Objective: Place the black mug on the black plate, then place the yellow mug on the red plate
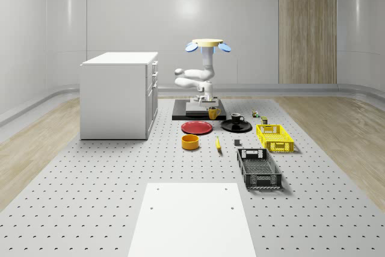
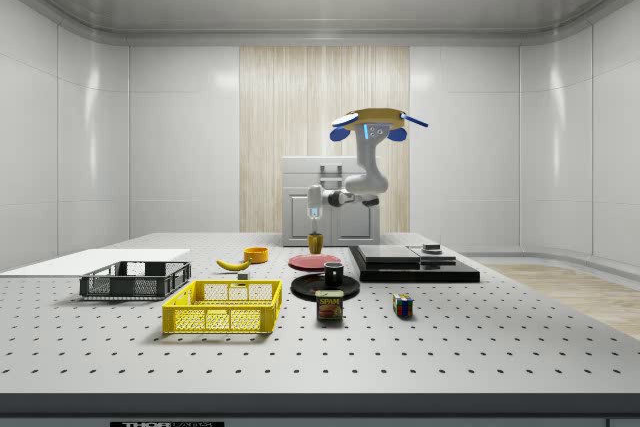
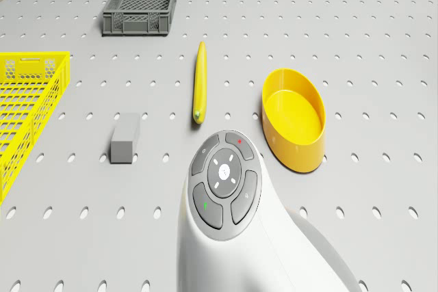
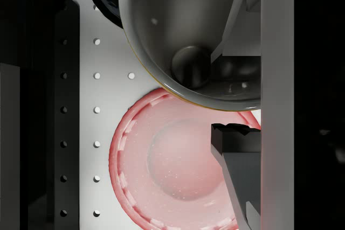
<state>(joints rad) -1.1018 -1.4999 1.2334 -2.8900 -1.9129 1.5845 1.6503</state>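
On the black plate [image 1: 236, 126] I see the black mug [image 1: 237, 117] seated, so that half looks done. My drone [image 1: 207, 44] hovers over the table's far middle, gripper [image 1: 210, 106] clamped on the yellow mug [image 1: 213, 112], in the air beside the red plate [image 1: 197, 127]; moving over it and lowering remain.

Overview high, side low, both showing table [image 1: 90, 209]

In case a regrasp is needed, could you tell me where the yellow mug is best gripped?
Grip the yellow mug by its rim wall, coming from above: it is upright, mouth open upward, so one end effector finger fits inside and one outside.
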